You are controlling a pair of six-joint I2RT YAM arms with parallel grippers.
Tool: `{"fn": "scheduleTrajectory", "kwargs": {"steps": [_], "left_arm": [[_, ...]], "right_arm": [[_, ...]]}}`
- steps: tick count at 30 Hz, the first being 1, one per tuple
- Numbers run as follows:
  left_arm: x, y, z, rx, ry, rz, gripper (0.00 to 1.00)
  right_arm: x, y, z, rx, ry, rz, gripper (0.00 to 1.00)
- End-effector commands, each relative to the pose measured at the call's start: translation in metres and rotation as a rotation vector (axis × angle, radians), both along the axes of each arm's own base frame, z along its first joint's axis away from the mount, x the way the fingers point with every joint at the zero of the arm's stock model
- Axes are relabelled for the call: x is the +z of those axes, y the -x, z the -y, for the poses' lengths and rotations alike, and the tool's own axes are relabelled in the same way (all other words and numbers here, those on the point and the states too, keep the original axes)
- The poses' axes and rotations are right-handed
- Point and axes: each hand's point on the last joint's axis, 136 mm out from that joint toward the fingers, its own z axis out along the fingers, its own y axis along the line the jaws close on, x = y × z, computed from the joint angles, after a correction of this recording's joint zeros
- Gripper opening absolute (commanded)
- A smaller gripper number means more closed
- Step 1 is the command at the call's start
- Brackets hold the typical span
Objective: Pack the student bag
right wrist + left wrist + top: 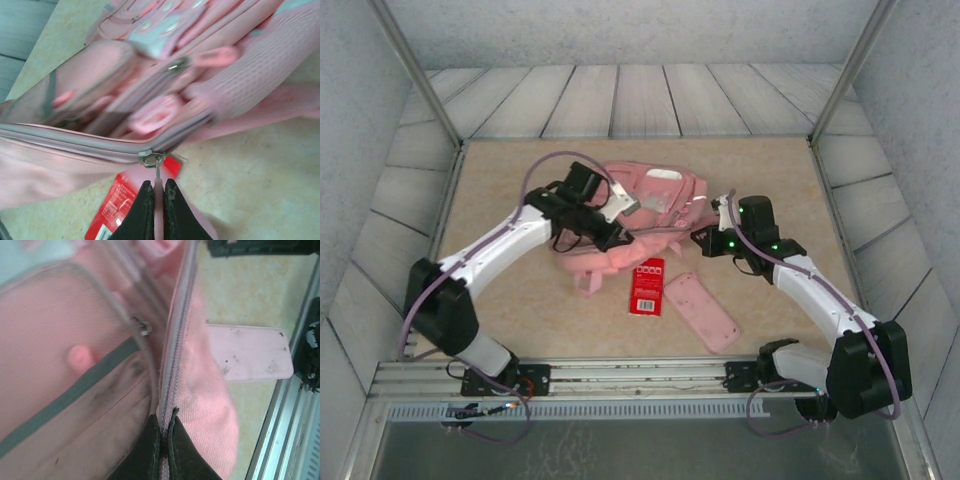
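The large soft pink fabric backpack point(660, 195) is lying flat near the middle of the beige bench point(520, 310), a little toward 12 o'clock. By my judgement the packing itself is not yet beginning; the flat red printed packet point(647, 287) is lying on the bench at 6 o'clock of the bag, and the flat pink rounded pencil case point(701, 311) is lying at 5 o'clock, both outside it. The left hand point(164, 422) is clenching the bag's pink fabric edge right at the grey zip line point(176, 340); the right hand point(158, 190) is pinching the pink tab point(158, 200) hanging from the small metal zip slider point(149, 159). This is looking like the opening stage, though how far the zip is standing open I cannot tell; unzipping, loading both items and closing are all remaining.
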Motion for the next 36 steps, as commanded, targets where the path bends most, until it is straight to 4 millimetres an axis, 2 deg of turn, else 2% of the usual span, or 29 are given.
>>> {"fn": "scheduleTrajectory", "kwargs": {"steps": [1,6,10,13,18,22,26,29,31,33,36], "left_arm": [[-0.002,-0.026,-0.069,0.230,-0.173,0.087,0.00],[-0.011,-0.037,-0.116,0.368,-0.246,0.123,0.00],[-0.027,-0.043,-0.137,0.457,-0.265,0.087,0.00],[-0.038,-0.039,-0.130,0.444,-0.233,0.032,0.00],[-0.055,-0.032,-0.105,0.426,-0.099,-0.097,0.00],[-0.066,-0.029,-0.098,0.460,-0.044,-0.156,0.00],[-0.074,-0.021,-0.096,0.478,-0.009,-0.198,0.00],[-0.082,-0.012,-0.093,0.472,-0.023,-0.229,0.11],[-0.086,-0.006,-0.094,0.472,-0.053,-0.235,0.25],[-0.085,-0.002,-0.094,0.479,-0.054,-0.229,0.37],[-0.079,-0.002,-0.098,0.538,-0.024,-0.216,0.50]], "right_arm": [[-0.018,-0.007,0.048,-0.200,0.092,-0.045,0.00],[-0.026,-0.011,0.059,-0.248,0.102,-0.067,0.00],[-0.027,-0.010,0.058,-0.243,0.095,-0.075,0.00],[-0.028,-0.004,0.046,-0.175,0.055,-0.084,0.00],[-0.048,0.021,0.004,0.045,-0.078,-0.182,0.08],[-0.059,0.029,-0.001,0.064,-0.093,-0.220,0.11],[-0.062,0.029,-0.002,0.086,-0.075,-0.241,0.23],[-0.061,0.024,-0.003,0.089,-0.073,-0.252,0.29],[-0.057,0.016,-0.002,0.076,-0.060,-0.248,0.34],[-0.051,0.005,0.002,0.050,-0.034,-0.225,0.41],[-0.042,-0.016,0.009,0.005,0.016,-0.198,0.51]]}}
